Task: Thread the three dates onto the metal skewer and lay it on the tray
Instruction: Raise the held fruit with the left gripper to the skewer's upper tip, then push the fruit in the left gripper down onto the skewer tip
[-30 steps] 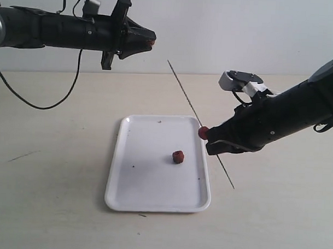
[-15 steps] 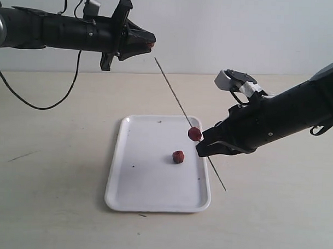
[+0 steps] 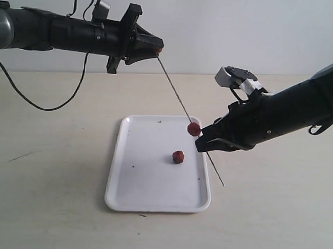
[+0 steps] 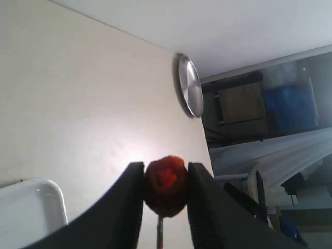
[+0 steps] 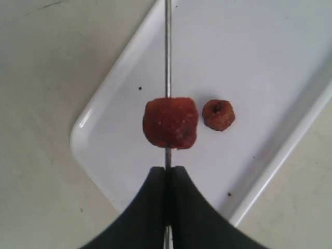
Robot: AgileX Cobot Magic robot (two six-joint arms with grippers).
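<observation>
The left hand [image 3: 154, 47] hangs high above the table [image 3: 50, 175], its two fingers pressed onto the held date [image 4: 166, 185], which fills the gap between them; the date's free face points down and to the right, toward the other arm. The upper tip of the metal skewer [image 3: 176, 92] meets that date from below; in the left wrist view the rod's end sits right at the underside of the fruit, near its middle, though whether it has pierced the skin or only touches it I cannot tell. From there the rod's long axis runs down and to the right on a steep slant, passing over the far right corner of the tray [image 3: 153, 205], which lies flat on the table; the loose date [image 3: 178, 156] rests on the tray's floor, apart from the rod and from both hands. Further down the rod sits the threaded date [image 3: 194, 129], already run through and just above the right hand [image 3: 203, 144], whose fingertips are pressed together on the rod itself; a short tail of rod sticks out below the grip.

The coming move, as I judge it, turns on that axis: the held date lies straight up the rod from the right hand, so the push must follow the slant; any sideways drift would likely skid the tip off the fruit.
</observation>
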